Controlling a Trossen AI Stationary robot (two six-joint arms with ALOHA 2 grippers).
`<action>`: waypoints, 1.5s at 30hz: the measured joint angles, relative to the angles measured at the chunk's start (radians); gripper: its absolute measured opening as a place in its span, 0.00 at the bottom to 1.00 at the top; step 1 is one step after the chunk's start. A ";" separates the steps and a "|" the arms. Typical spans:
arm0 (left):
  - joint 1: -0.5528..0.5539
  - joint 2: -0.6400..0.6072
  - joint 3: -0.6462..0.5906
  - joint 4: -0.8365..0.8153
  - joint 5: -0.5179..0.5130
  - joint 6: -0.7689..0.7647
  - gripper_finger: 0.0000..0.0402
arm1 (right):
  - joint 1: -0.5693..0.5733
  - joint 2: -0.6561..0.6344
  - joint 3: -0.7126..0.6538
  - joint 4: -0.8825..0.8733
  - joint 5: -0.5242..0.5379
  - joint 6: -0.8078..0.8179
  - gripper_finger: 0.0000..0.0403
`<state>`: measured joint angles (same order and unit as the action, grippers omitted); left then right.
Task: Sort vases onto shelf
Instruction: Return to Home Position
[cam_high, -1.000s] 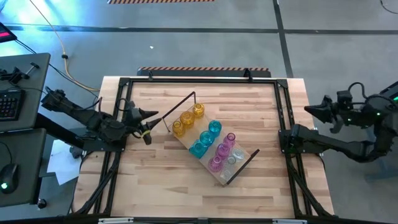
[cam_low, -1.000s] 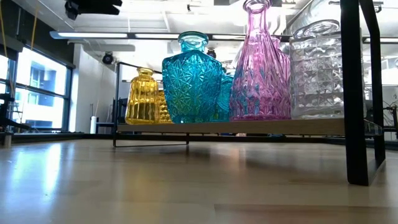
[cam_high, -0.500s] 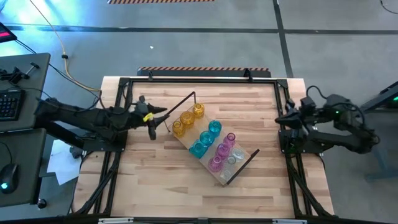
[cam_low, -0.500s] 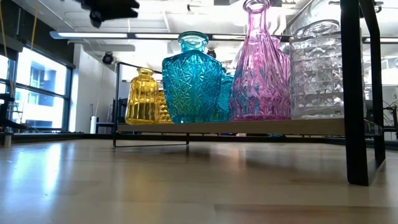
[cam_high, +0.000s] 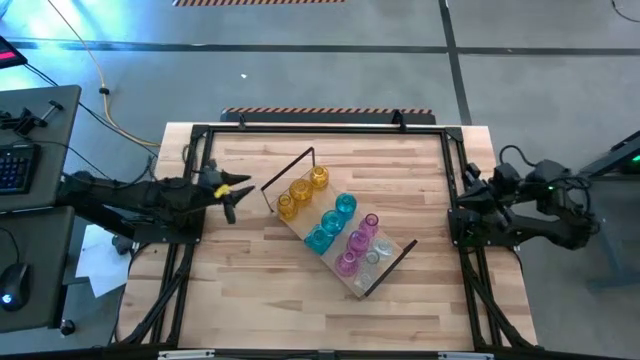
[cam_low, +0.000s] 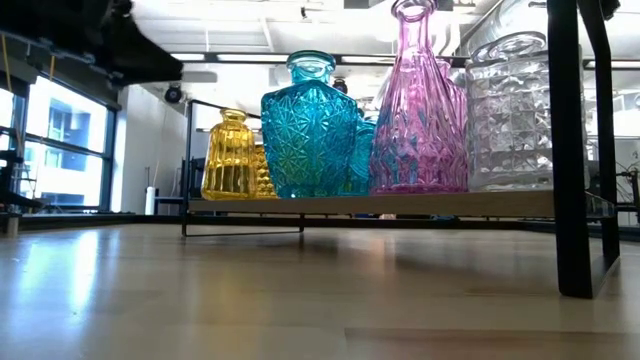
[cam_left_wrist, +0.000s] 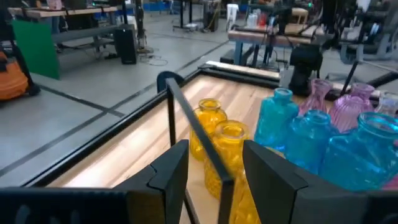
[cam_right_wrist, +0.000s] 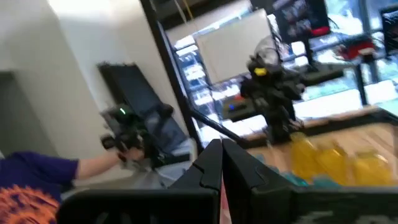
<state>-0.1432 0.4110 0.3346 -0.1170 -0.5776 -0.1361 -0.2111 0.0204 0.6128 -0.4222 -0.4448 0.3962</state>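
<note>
The shelf (cam_high: 395, 252), a light-wood board with black frame loops, lies slantwise mid-table. On its board stand yellow vases (cam_high: 301, 190), teal vases (cam_high: 331, 222), pink vases (cam_high: 358, 240) and clear vases (cam_high: 373, 257). The low view shows them upright on the board (cam_low: 400, 203). My left gripper (cam_high: 238, 197) is open, near the table's left edge. It points at the shelf's near frame loop (cam_left_wrist: 193, 130) and stands apart from it, with nothing between its fingers (cam_left_wrist: 273, 177). My right gripper (cam_high: 468, 188) is shut and holds nothing, at the table's right edge.
A black metal frame (cam_high: 320, 128) runs around the tabletop. Bare wood (cam_high: 250, 290) lies in front of and behind the shelf. My left arm (cam_low: 100, 40) shows dark at the low view's upper left. A person's sleeve (cam_right_wrist: 31, 186) shows beyond the table.
My left gripper has sunk and drawn back a little toward the table's left edge, still open. My right arm has folded down, and its shut gripper has come in from beyond the table to the right edge. The shelf and vases have kept still.
</note>
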 joint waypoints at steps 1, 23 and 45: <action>0.000 -0.037 -0.012 -0.020 -0.004 -0.003 0.35 | 0.000 -0.010 -0.010 -0.012 0.004 -0.012 0.00; -0.081 -0.383 -0.243 -0.041 -0.031 -0.134 0.35 | 0.002 -0.016 -0.367 0.403 -0.022 -0.035 0.00; -0.473 -0.185 -0.323 0.169 -0.364 -0.242 0.35 | 0.089 -0.016 -0.603 0.694 -0.034 -0.115 0.00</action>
<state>-0.6159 0.2259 0.0116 0.0516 -0.9414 -0.3780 -0.1225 0.0048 0.0101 0.2714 -0.4790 0.2809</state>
